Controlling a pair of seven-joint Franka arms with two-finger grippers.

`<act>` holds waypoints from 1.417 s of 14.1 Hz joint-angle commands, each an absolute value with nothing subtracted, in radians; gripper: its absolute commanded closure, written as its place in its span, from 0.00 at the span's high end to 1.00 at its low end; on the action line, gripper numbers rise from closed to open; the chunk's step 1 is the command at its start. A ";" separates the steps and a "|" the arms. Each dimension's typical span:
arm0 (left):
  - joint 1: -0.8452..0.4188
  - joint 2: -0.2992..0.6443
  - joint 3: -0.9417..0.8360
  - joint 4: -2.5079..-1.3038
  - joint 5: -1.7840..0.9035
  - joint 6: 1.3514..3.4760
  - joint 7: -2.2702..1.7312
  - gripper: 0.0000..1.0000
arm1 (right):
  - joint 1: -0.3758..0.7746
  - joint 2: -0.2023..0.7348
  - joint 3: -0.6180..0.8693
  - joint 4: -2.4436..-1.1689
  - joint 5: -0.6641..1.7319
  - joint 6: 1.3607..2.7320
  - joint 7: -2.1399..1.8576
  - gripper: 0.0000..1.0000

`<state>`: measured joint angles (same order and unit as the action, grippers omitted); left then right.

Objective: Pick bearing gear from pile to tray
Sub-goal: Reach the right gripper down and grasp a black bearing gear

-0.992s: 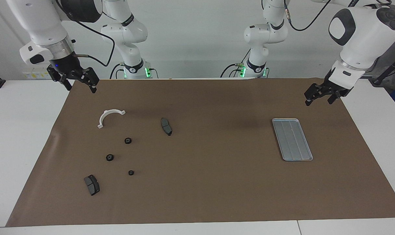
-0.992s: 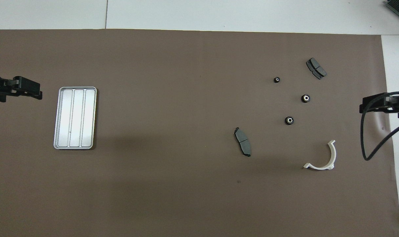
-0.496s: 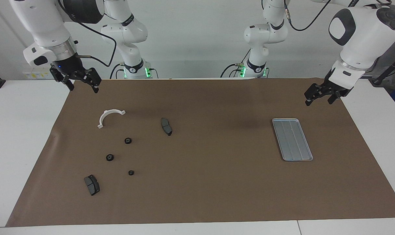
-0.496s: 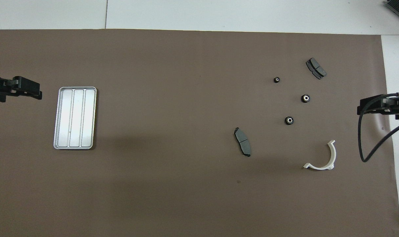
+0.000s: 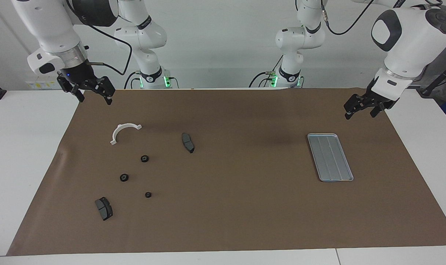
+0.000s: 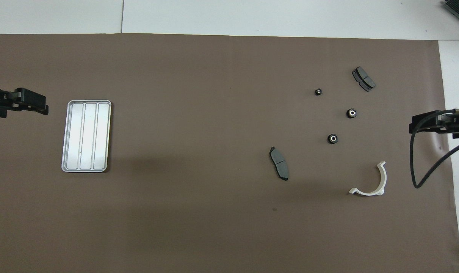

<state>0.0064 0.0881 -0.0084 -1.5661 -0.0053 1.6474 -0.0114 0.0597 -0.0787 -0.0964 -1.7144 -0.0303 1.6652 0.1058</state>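
Three small black bearing gears (image 5: pixel 144 158) (image 5: pixel 124 177) (image 5: pixel 148 194) lie loose in the pile toward the right arm's end of the brown mat; the overhead view shows them with pale centres (image 6: pixel 332 138) (image 6: pixel 351 113) (image 6: pixel 318 91). The silver ridged tray (image 5: pixel 330 157) (image 6: pixel 86 135) lies bare toward the left arm's end. My right gripper (image 5: pixel 94 99) (image 6: pixel 413 127) hangs open and holds nothing, up in the air over the mat's edge by the pile. Over the mat's corner near the tray, my left gripper (image 5: pixel 359 115) (image 6: pixel 43 108) waits open, nothing in it.
A white half-ring bracket (image 5: pixel 119 129) (image 6: pixel 365 192) and two dark grey brake pads (image 5: pixel 188 142) (image 5: pixel 104 208) lie among the gears. A black cable (image 6: pixel 415 167) loops from the right wrist. The brown mat (image 5: pixel 245 202) covers most of the white table.
My right gripper has drifted a little inward over the mat toward the pile. The left arm, the gears and the tray have not moved.
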 commanded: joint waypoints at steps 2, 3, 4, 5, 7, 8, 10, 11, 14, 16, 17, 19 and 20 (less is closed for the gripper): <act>0.005 0.057 -0.008 -1.601 0.014 1.661 -0.009 1.00 | 0.063 -0.042 -0.087 -1.746 -0.031 1.762 0.087 1.00; 0.005 0.057 -0.006 -1.601 0.014 1.661 -0.009 1.00 | 0.063 -0.017 -0.086 -1.746 -0.029 1.788 0.087 1.00; 0.005 0.057 -0.006 -1.601 0.014 1.661 -0.009 1.00 | 0.066 0.007 -0.086 -1.744 -0.025 1.816 0.081 1.00; 0.006 0.057 -0.008 -1.601 0.014 1.661 -0.008 1.00 | 0.066 0.029 -0.086 -1.746 -0.018 1.847 0.063 1.00; 0.005 0.057 -0.006 -1.601 0.014 1.661 -0.009 1.00 | 0.064 0.076 -0.087 -1.746 -0.017 1.903 0.041 1.00; 0.005 0.057 -0.006 -1.601 0.014 1.661 -0.009 1.00 | 0.064 0.101 -0.087 -1.747 -0.017 1.934 0.040 1.00; 0.005 0.057 -0.006 -1.601 0.014 1.661 -0.008 1.00 | 0.066 0.159 -0.086 -1.747 -0.014 1.998 0.040 1.00; 0.005 0.057 -0.006 -1.601 0.014 1.661 -0.009 1.00 | 0.067 0.194 -0.086 -1.747 -0.006 2.038 0.037 1.00; 0.005 0.057 -0.006 -1.601 0.014 1.661 -0.009 1.00 | 0.072 0.287 -0.051 -1.747 0.020 2.172 0.021 1.00; 0.005 0.057 -0.008 -1.601 0.014 1.661 -0.009 1.00 | 0.072 0.336 -0.026 -1.747 0.020 2.248 0.029 1.00; 0.005 0.057 -0.006 -1.601 0.014 1.661 -0.009 1.00 | 0.072 0.357 -0.017 -1.746 0.020 2.282 0.029 1.00; 0.005 0.057 -0.006 -1.601 0.014 1.661 -0.009 1.00 | 0.074 0.402 0.012 -1.741 0.020 2.347 0.043 1.00; 0.006 0.057 -0.006 -1.601 0.014 1.661 -0.009 1.00 | 0.074 0.432 0.023 -1.738 0.020 2.382 0.058 1.00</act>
